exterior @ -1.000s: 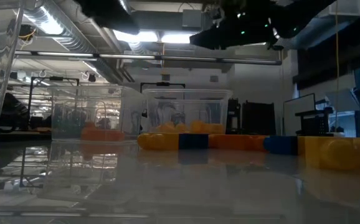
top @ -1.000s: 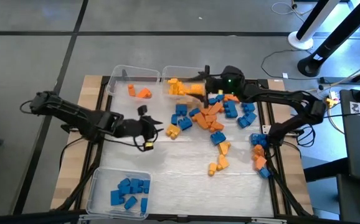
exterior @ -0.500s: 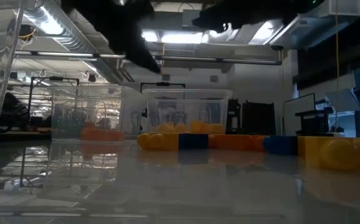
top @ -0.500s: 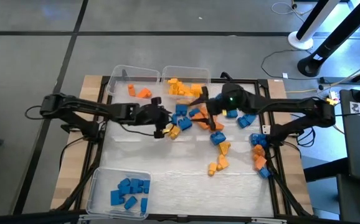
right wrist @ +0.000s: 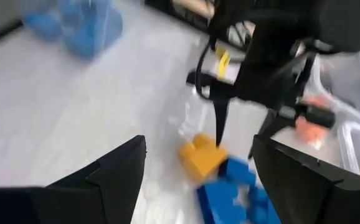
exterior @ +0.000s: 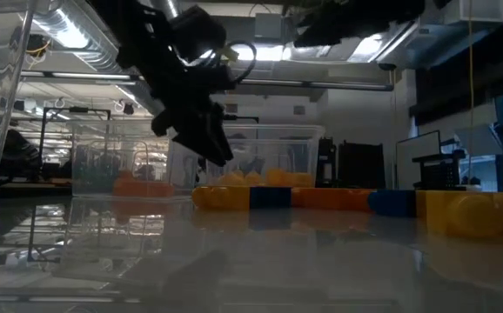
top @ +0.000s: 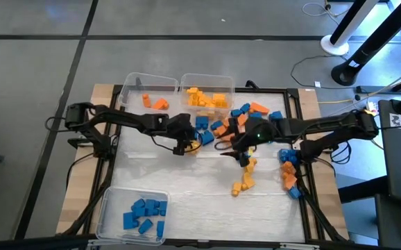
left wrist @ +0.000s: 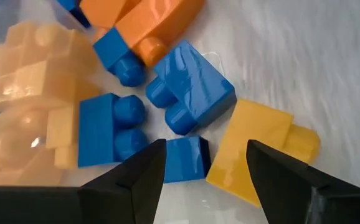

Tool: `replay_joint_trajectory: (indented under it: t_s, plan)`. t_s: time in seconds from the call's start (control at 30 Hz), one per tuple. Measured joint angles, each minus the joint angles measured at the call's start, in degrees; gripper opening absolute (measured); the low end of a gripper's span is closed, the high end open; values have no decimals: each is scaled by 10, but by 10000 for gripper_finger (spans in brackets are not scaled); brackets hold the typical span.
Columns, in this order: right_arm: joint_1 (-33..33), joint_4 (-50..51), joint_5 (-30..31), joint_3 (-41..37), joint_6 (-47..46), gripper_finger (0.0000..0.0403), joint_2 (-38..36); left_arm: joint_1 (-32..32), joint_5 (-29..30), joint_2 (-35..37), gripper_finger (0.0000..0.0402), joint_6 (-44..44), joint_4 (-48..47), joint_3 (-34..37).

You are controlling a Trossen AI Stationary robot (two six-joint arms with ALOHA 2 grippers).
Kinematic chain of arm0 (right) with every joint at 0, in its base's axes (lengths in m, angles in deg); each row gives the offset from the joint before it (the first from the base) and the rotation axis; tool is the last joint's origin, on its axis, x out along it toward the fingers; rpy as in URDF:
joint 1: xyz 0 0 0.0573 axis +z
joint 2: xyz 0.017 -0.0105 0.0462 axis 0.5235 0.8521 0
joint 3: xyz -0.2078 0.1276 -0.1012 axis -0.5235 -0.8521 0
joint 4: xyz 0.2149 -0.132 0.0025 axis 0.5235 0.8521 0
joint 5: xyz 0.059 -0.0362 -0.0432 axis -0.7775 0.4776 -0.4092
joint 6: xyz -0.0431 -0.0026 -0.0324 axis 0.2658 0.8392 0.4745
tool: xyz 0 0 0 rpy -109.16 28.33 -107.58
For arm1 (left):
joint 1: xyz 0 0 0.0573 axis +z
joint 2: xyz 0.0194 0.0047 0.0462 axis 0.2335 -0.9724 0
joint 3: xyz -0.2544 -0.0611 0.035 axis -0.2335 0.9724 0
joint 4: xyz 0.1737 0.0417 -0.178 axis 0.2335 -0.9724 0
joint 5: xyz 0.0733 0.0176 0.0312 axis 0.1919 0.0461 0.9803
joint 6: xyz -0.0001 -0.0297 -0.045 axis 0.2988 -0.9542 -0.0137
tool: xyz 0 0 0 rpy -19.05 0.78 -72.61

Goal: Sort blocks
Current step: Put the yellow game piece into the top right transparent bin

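Left claw [left wrist: 205, 163] moved to blocks [left wrist: 189, 96] | spread | no writing

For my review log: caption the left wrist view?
Left gripper, jaws open, above a small blue block beside a yellow block.

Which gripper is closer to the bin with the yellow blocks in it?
Left. The left gripper hovers just in front of the bin of yellow blocks, at the pile's near edge. The right gripper sits farther out over the pile.

Bare table [top: 186, 180] mid-front, blocks [top: 245, 123] crowding the far centre, bins [top: 207, 82] behind
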Motion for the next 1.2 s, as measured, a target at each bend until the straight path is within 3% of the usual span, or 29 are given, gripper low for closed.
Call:
replay_joint_trajectory:
  t_s: [0.1, 0.27, 1.0, 1.2]
  plan:
    - [25, 18, 49, 0, 0, 292, 0, 0, -16, -11, 210, 11, 13, 0]
    - [51, 26, 74, 0, 0, 292, 0, 0, -78, -24, 210, 13, 27, 0]
    - [64, 36, 87, 0, -2, 292, 0, 22, -82, -46, 210, 27, 21, 0]
    - [64, 40, 87, 0, -2, 292, 0, 23, -107, -71, 210, 30, 34, -3]
